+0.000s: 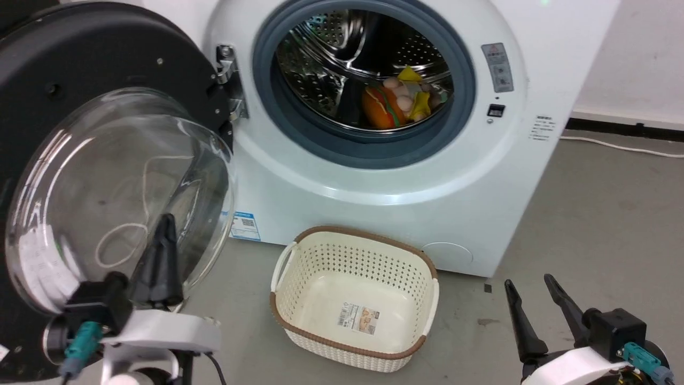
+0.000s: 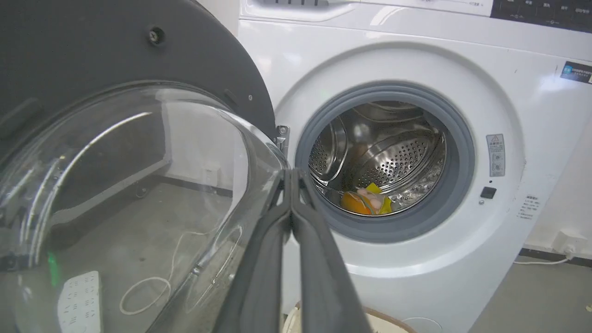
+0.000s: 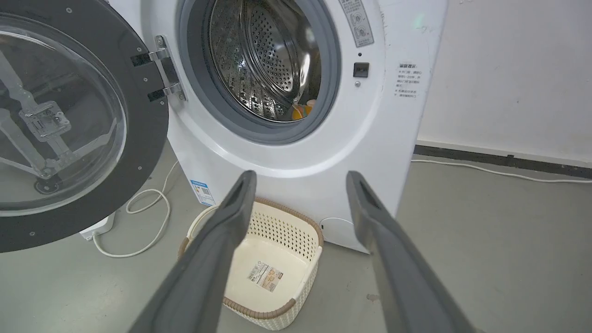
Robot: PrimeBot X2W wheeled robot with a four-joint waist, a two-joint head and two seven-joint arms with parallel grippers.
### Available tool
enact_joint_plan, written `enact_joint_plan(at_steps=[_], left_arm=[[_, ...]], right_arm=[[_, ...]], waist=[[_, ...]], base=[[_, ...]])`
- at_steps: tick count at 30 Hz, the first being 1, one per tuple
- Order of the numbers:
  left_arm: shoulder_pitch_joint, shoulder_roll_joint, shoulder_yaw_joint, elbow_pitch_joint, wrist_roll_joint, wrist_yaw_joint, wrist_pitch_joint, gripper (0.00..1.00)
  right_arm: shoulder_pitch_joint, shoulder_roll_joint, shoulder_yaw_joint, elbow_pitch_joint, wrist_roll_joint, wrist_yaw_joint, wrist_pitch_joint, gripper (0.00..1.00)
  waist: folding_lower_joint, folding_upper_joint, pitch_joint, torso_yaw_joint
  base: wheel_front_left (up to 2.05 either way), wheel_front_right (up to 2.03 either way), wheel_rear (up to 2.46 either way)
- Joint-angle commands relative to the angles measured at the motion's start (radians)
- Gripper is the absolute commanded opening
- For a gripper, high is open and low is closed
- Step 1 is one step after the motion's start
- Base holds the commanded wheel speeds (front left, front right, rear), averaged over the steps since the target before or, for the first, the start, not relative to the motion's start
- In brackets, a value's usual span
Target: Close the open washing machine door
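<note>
Left gripper pressed together, beside glass bowl of washing machine door, right gripper spread, well apart

Grey floor meets a white wall (dark skirting between).

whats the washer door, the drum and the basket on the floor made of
Door: the dark rim looks like plastic with a dull sheen and small screws; the bulging centre is clear, probably glass, since the floor shows through it. Drum: polished metal, likely stainless steel, mirror-bright and perforated. Basket: cream moulded plastic, matte, with brown trim.
</note>
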Motion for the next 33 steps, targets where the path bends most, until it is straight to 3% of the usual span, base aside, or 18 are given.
enact_joint_plan(at_steps=[1, 18, 26, 33], left_arm=[[-0.017, 0.001, 0.012, -0.017, -0.017, -0.002, -0.009, 0.00], [-0.116, 0.026, 0.317, -0.085, -0.078, -0.037, -0.044, 0.00], [-0.174, 0.089, 0.459, -0.016, -0.113, -0.039, -0.060, 0.00], [-0.215, 0.192, 0.509, 0.133, -0.120, -0.035, -0.033, 0.00]], right_arm=[[0.014, 0.000, 0.003, 0.007, 0.011, 0.000, -0.009, 1.00], [0.029, 0.000, 0.013, 0.041, 0.074, 0.000, -0.044, 1.00], [0.029, 0.000, 0.011, 0.051, 0.096, 0.000, -0.061, 1.00], [0.016, 0.000, 0.010, 0.061, 0.103, 0.000, -0.075, 1.00]], waist=[[0.0000, 0.0000, -0.001, 0.011], [0.0000, 0.0000, -0.002, 0.114], [0.0000, 0.0000, 0.019, 0.153], [0.0000, 0.0000, 0.053, 0.175]], base=[[0.00, 0.00, 0.00], [0.00, 0.00, 0.00], [0.00, 0.00, 0.00], [0.00, 0.00, 0.00]])
